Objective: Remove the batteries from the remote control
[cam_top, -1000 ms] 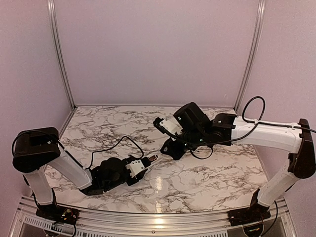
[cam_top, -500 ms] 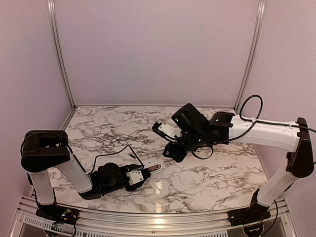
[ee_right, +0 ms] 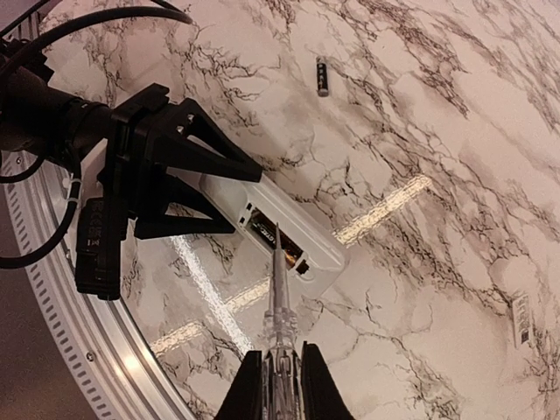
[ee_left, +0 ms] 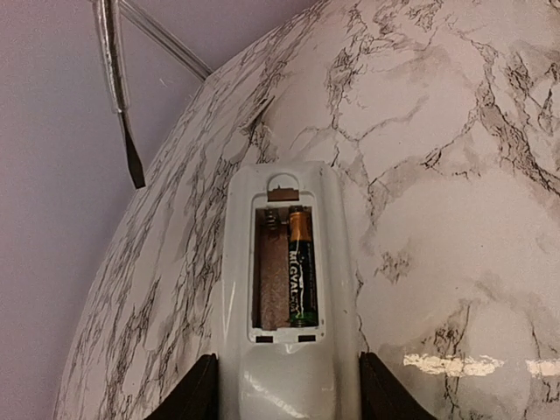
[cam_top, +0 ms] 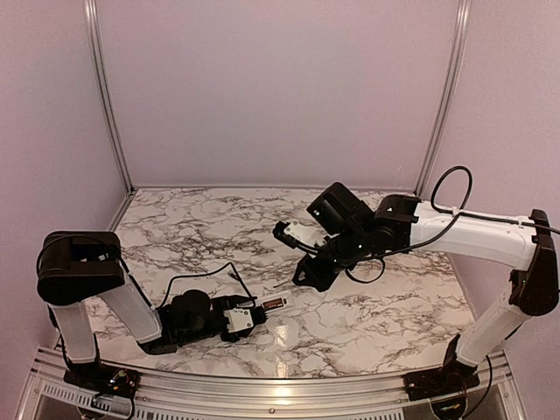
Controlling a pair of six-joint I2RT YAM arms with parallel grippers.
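Note:
My left gripper (ee_left: 289, 387) is shut on the white remote control (ee_left: 289, 359), which lies low over the marble table with its open recess up. One dark battery (ee_left: 302, 273) with a gold tip sits in the right slot; the left slot shows bare reddish bottom. My right gripper (ee_right: 282, 385) is shut on a thin clear pointed tool (ee_right: 278, 289) whose tip is in the air, clear of the remote (ee_right: 306, 249). A second battery (ee_right: 322, 76) lies loose on the table beyond. From the top camera, the remote (cam_top: 272, 304) sticks out of the left gripper (cam_top: 249, 311).
The right arm's wrist (cam_top: 337, 219) hangs over the table's middle, its gripper (cam_top: 308, 275) just beyond the remote. The left arm's black cable (cam_top: 210, 273) loops over the marble. A metal rail (ee_right: 61, 289) runs along the table's near edge. A small label (ee_right: 520, 317) lies at right.
My left gripper drew the remote back toward the near edge and lowered it. My right gripper came down after it, the tool's tip still short of the open recess.

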